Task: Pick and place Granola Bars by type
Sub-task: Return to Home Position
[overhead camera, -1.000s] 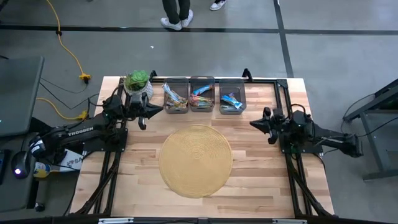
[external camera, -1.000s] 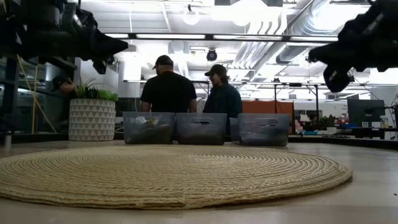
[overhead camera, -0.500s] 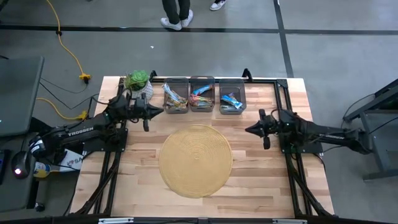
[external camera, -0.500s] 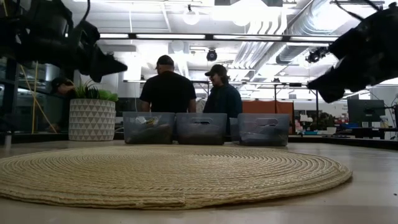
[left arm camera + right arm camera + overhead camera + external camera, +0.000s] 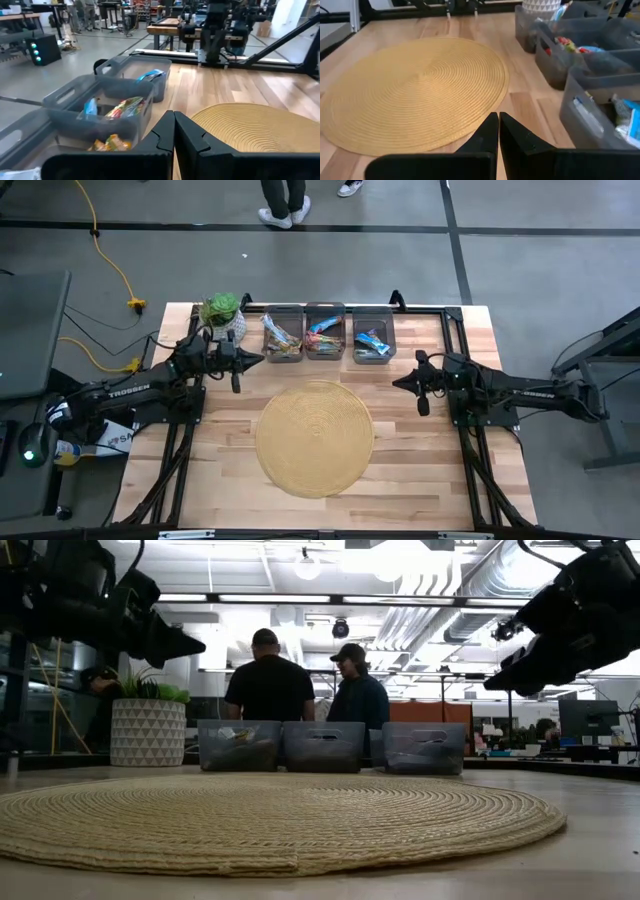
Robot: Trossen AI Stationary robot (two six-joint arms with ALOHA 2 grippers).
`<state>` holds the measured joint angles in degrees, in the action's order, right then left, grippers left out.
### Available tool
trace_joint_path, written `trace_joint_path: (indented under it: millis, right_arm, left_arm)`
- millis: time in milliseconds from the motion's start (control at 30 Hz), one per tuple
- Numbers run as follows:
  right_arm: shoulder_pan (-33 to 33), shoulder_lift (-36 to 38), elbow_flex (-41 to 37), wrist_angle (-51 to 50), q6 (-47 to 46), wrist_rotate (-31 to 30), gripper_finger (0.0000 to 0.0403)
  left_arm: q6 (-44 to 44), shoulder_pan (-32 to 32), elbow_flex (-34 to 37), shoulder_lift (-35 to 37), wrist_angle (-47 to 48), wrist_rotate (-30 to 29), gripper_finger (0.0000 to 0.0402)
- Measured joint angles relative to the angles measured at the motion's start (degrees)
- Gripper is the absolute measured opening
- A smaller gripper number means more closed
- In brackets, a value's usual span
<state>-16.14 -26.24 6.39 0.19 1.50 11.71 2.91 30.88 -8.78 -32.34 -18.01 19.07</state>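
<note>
The right end effector [image 5: 498, 116] hung over the wooden table [image 5: 395, 30], its two dark fingers pressed together. Just ahead of it lay a round woven mat [image 5: 415, 90]. Off to one side ran three grey bins [image 5: 580, 112], the nearest holding blue-wrapped granola bars [image 5: 634, 125].

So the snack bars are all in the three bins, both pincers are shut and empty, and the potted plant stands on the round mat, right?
Not quite. The high view shows the potted plant off the round mat, on bare wood beside the leftmost bin. The rest holds: snack bars in the bins, left pincer and right pincer shut and empty.
</note>
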Motion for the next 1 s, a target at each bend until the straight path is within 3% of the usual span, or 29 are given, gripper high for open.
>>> trace_joint_path:
  millis: [133,333,600,767,1000]
  right_arm:
    - [0.01,0.0,-0.93,1.17,-1.92,0.88,0.0]
    - [0.02,0.07,-1.73,2.33,-2.71,1.94,0.0]
    - [-0.02,0.18,-1.73,4.97,-2.89,1.93,0.0]
    - [0.0,2.0,-1.73,5.32,-3.81,2.14,0.0]
    - [0.0,5.63,-1.73,5.21,-4.96,2.16,0.0]
  left_arm:
    - [-0.16,-4.3,0.78,0.01,-2.46,-4.3,0.0]
    - [-3.8,-10.38,7.74,-0.03,-19.17,-14.61,0.0]
    - [-1.44,-15.32,7.67,5.45,-19.58,-20.63,0.0]
    - [-0.14,-16.66,7.78,13.76,-12.57,-24.83,0.0]
    - [-1.19,-17.83,7.89,26.64,1.93,-24.29,0.0]
